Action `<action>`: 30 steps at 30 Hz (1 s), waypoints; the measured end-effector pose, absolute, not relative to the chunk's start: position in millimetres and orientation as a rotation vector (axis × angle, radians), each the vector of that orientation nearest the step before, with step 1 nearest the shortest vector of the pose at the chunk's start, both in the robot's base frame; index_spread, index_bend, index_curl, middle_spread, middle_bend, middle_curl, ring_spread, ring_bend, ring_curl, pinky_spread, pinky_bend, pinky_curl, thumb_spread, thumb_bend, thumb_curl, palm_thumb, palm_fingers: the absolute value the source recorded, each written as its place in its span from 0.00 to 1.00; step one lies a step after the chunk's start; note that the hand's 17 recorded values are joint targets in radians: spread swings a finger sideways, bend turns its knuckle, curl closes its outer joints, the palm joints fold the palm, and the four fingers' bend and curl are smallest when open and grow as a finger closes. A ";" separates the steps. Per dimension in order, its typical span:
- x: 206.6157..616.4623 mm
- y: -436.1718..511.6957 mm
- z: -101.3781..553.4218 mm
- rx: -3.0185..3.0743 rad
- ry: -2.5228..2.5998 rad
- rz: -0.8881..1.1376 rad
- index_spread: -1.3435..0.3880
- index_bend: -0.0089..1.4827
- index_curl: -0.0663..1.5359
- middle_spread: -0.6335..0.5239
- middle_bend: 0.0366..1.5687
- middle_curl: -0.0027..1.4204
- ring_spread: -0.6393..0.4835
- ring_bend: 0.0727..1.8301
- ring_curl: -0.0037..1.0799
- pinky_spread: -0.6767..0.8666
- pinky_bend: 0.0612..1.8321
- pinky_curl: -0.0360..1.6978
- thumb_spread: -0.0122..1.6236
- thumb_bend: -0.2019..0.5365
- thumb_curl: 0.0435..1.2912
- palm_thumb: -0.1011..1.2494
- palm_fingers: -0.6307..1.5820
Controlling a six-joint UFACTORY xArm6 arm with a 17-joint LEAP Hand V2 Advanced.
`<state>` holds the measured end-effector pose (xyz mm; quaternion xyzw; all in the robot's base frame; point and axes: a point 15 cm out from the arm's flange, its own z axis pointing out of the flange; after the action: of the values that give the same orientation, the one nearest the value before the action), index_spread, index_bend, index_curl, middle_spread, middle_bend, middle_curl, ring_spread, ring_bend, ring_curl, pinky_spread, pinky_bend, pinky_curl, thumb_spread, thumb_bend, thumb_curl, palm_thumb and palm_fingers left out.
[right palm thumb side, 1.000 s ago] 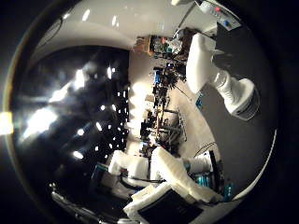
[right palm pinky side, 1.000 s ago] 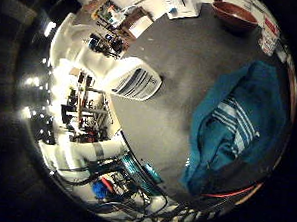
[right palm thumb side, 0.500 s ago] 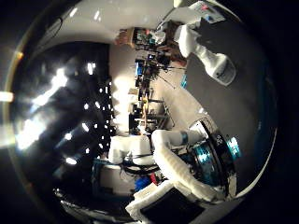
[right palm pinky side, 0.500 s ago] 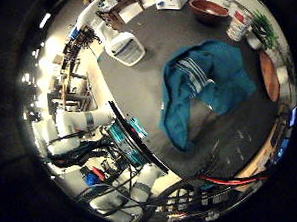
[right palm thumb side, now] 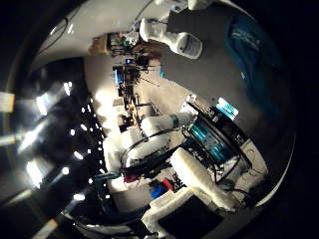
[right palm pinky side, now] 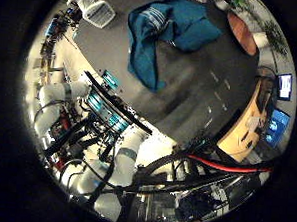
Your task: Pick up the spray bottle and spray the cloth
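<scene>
Spray bottle [right palm thumb side: 175, 41], white, stands upright on the dark grey surface [right palm pinky side: 189, 88], near one far edge; in the little finger side view only its pale ribbed end shows at the surface's corner. Teal cloth [right palm pinky side: 165, 29] with pale stripes sits crumpled on the same surface, well apart from the bottle, one long fold trailing toward the surface's near edge. A reddish-brown oval dish [right palm pinky side: 241, 33] rests on the surface beyond the cloth, and some green foliage [right palm pinky side: 272, 37] is just beside it at the rim of that view. A tan wooden desk [right palm pinky side: 248, 126] stands off the surface's edge with two lit screens [right palm pinky side: 277, 123] next to it. White arm segments [right palm thumb side: 159, 129] with teal-lit geared parts [right palm thumb side: 212, 137] occupy the area beside the surface's near edge in both views. Robot hand: no fingers can be identified with confidence in either view, so I cannot tell whether it is spread or closed; nothing lies close to the palm, and both bottle and cloth appear small and distant from it.
</scene>
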<state>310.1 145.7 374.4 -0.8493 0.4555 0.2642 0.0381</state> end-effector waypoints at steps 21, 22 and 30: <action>261.8 31.2 324.3 -2.450 1.800 0.661 0.59 0.13 0.24 0.68 0.09 0.20 0.75 0.08 0.24 0.70 0.12 0.21 0.72 0.25 0.24 0.61 0.32; 261.0 29.2 320.8 -2.453 1.812 0.659 0.59 0.13 0.24 0.68 0.09 0.20 0.75 0.08 0.24 0.70 0.12 0.21 0.72 0.25 0.24 0.61 0.32; 266.7 20.0 306.8 -2.459 1.851 0.601 0.59 0.13 0.24 0.67 0.10 0.20 0.75 0.07 0.24 0.70 0.11 0.21 0.72 0.25 0.25 0.63 0.32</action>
<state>266.7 20.0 306.8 -0.7841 0.5903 0.1918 0.0028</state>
